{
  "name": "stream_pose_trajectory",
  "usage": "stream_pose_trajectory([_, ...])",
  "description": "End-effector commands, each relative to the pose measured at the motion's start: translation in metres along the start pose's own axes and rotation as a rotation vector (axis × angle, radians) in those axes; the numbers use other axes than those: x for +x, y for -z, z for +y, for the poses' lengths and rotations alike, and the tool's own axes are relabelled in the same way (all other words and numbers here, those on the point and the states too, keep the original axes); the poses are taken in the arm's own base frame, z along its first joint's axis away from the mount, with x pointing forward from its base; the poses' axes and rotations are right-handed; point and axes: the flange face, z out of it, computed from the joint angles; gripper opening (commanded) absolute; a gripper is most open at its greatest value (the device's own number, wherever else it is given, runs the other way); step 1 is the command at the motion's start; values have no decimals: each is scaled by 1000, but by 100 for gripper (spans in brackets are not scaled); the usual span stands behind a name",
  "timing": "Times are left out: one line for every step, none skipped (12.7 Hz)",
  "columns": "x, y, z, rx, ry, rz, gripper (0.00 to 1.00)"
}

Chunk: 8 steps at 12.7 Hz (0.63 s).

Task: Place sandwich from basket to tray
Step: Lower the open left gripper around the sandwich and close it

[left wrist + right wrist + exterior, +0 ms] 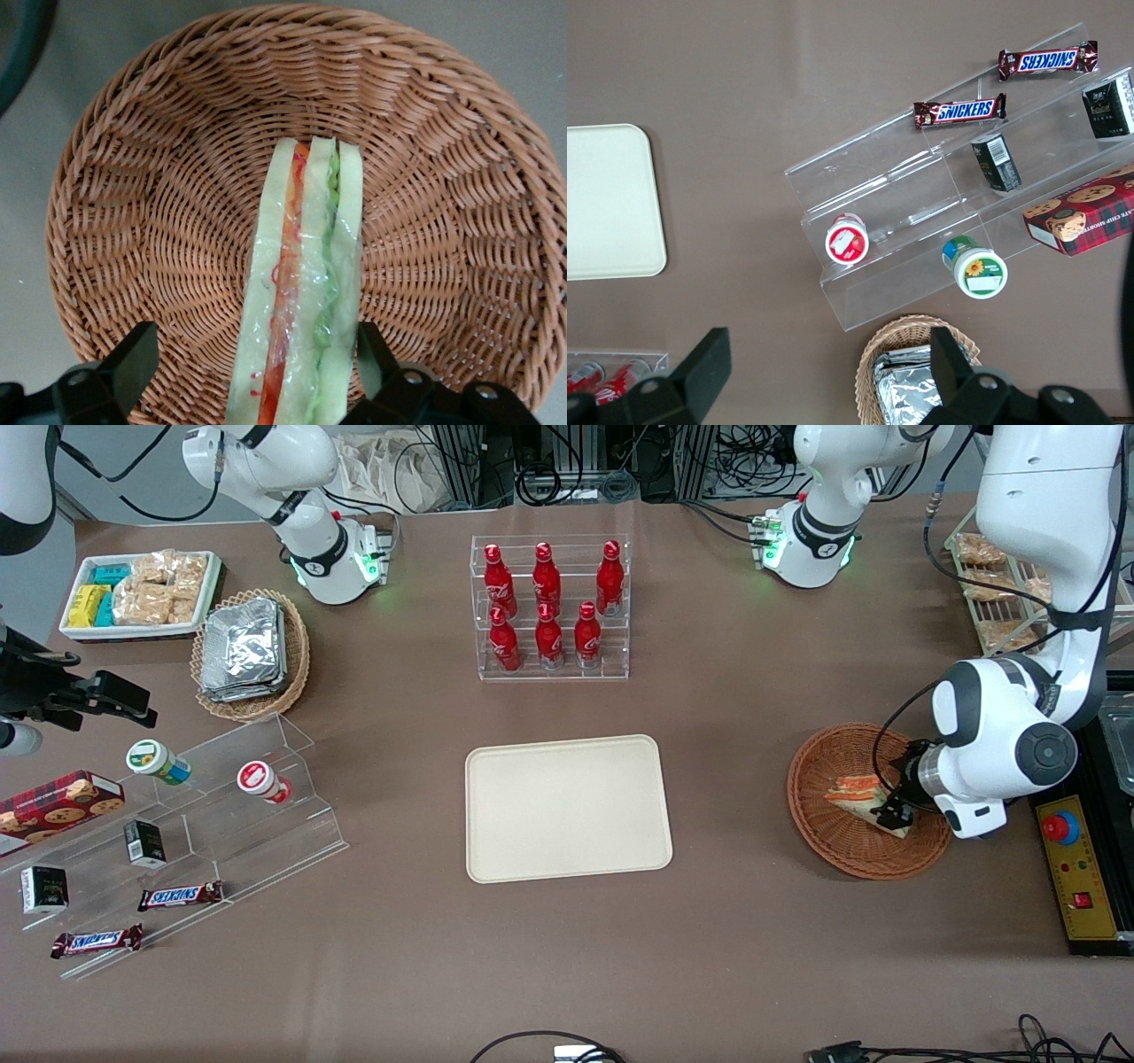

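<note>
Sandwich (306,292) lying in basket (159,177), gripper (252,354) straddling it.
Fingers (133,359) are spreading wide, untouching; next: closing.

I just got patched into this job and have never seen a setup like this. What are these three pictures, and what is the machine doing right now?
You are seeing two white robot arms at a brown table. The wide picture looks at them from the front. The other two come from cameras on the arms' wrists.

Only one arm is working. Its end effector is down in the round orange-brown basket, with its two fingers open on either side of a wrapped sandwich. The sandwich is lying in the basket, not gripped yet.

The goal is the cream tray in the middle of the table, which has nothing on it yet.

Also on the table: a clear rack of red bottles, a lighter basket of foil packets, a white bin of snacks and clear steps with chocolate bars and small cartons.
</note>
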Motion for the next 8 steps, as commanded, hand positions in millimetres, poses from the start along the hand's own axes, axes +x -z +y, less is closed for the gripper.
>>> stream_pose_trajectory([-6,-19,5,15,60,-18,86])
stream_pose_trajectory([-7,-22,7,20,74,-18,75])
stream_pose_trajectory([-14,-22,10,23,76,-17,59])
stream_pose_trajectory([-19,-19,15,20,87,-13,46])
stream_pose_trajectory([-24,-19,18,22,91,-10,30])
stream_pose_trajectory([-26,-14,20,15,88,-6,8])
stream_pose_trajectory([-26,-6,22,9,85,-4,0])
stream_pose_trajectory([-27,4,23,7,74,-1,0])
